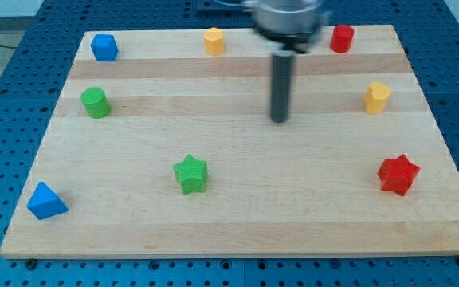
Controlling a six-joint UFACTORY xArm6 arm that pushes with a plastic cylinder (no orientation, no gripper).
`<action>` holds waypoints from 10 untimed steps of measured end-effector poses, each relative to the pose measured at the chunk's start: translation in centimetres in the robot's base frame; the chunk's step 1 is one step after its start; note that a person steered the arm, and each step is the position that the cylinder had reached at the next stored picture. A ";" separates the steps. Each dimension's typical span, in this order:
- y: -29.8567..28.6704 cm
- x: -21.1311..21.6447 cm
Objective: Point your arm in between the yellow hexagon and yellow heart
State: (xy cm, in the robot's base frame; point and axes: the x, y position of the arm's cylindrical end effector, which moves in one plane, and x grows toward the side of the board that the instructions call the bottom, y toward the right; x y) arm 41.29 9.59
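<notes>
Pale wooden tabletop (237, 215) made of joined planks, lying on a blue perforated base (6, 96), with the straight dark rod of the arm standing upright over its middle. My tip (280, 120) rests on bare wood and touches no block; the arm carries no jaws, so there is nothing to spread or press together. All positions are given relative to my tip. The yellow hexagon-like plastic block (214, 40) lies toward the view's top and left, near the far edge. The second yellow plastic block (377, 97), apparently the heart though its outline is hard to make out, lies to the view's right and slightly higher. My tip thus falls roughly between the two yellow blocks, though a little below the line joining them and well apart from each. A red round-topped block (341, 38) sits at upper right, a red star block (398, 174) at lower right, a green star block (190, 174) at lower left, a green cylinder block (96, 103) far to the left, a blue cube-like block (103, 47) at far upper left, and a blue triangular block (45, 201) at far lower left.
</notes>
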 end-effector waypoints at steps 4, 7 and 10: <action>0.8 0.1; -5.2 -0.6; -2.9 -7.4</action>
State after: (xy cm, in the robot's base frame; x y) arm 33.85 6.74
